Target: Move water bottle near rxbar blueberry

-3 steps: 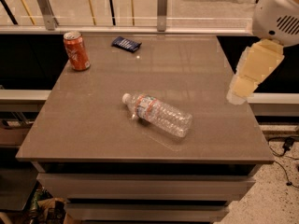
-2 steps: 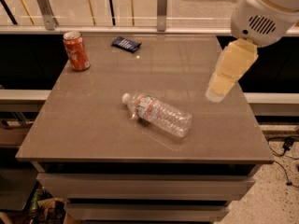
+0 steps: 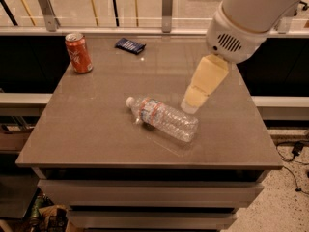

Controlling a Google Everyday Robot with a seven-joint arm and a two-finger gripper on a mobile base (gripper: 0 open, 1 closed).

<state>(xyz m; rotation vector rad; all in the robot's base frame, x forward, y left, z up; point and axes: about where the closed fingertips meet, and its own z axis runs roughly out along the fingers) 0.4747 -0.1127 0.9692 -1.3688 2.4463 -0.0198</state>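
The gripper (image 3: 193, 102) hangs just right of centre, its tip just beside the water bottle (image 3: 163, 120) lying on its side mid-frame, cap pointing left. Whether the gripper is open or closed cannot be told. The rxbar blueberry (image 3: 130, 45) lies flat at upper left, well apart.

The table (image 3: 96, 139) occupies the centre of the frame. The water bottle (image 3: 161, 119) lies on its side mid-table, cap toward the upper left. The soda can (image 3: 78, 52) stands upright at the table's upper-left corner. The rxbar blueberry (image 3: 130, 45) lies flat at the far edge, right of the can. The gripper (image 3: 192, 104) hangs right of centre, close to the bottle's base end.
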